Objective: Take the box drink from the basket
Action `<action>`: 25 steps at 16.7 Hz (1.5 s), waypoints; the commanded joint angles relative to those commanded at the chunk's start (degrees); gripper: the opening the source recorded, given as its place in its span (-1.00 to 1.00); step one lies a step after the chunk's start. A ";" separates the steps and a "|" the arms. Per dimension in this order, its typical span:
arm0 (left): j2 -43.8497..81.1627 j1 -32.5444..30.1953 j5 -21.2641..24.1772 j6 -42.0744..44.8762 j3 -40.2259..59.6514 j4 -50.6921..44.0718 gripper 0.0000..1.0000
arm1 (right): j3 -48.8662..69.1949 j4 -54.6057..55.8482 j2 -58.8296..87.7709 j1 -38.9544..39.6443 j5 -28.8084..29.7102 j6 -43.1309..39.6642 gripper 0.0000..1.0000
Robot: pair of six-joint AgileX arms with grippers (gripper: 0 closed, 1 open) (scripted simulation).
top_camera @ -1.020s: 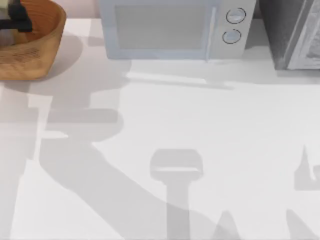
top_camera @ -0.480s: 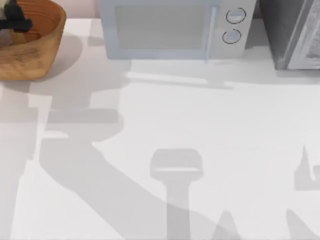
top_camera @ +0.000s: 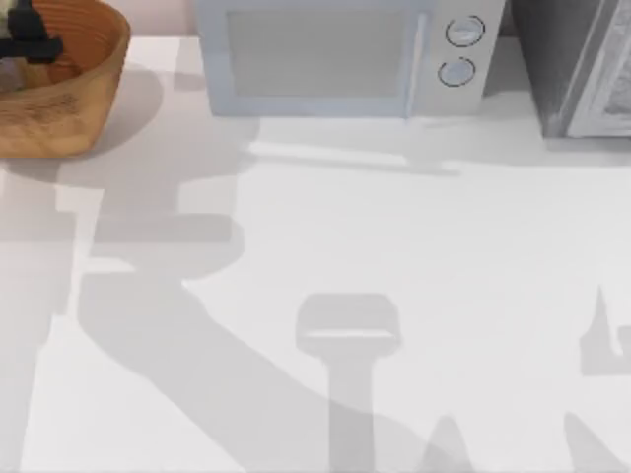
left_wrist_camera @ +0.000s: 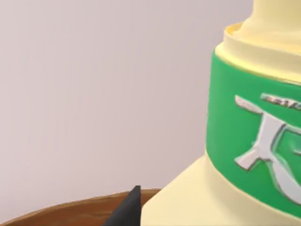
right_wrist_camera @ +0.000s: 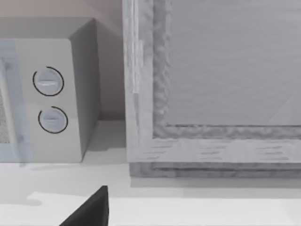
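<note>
The box drink (left_wrist_camera: 254, 141) is pale yellow with a green printed band and sits very close to the left wrist camera. It stands higher than the orange-brown rim of the basket (left_wrist_camera: 66, 212). One dark fingertip (left_wrist_camera: 128, 207) lies against its lower body. In the top view the basket (top_camera: 69, 99) sits at the far left corner of the table, and my left gripper (top_camera: 25, 39) hangs over its inside, shut on the box drink. My right gripper (right_wrist_camera: 91, 209) shows as a dark edge low over the table, facing the back right corner.
A white microwave (top_camera: 335, 54) with two round knobs stands along the back edge, and a grey cabinet (top_camera: 582, 69) fills the back right corner. The white table (top_camera: 394, 246) spreads wide in front of them, crossed by arm shadows.
My left gripper has stayed in place over the basket, closing on the box drink. The right arm has not moved.
</note>
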 joint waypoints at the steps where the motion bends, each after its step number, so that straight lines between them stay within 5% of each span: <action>1: 0.00 0.00 0.00 0.00 0.00 0.00 -1.00 | 0.00 0.00 0.00 0.00 0.00 0.00 1.00; 6: -2.43 0.35 -0.06 -0.03 0.93 -3.51 -1.00 | 0.00 0.00 0.00 0.00 0.00 0.00 1.00; 18: -16.56 0.27 -0.33 0.28 13.28 -28.86 -1.00 | 0.00 0.00 0.00 0.00 0.00 0.00 1.00; 25: -17.31 0.32 -0.35 0.42 13.99 -30.55 -1.00 | 0.00 0.00 0.00 0.00 0.00 0.00 1.00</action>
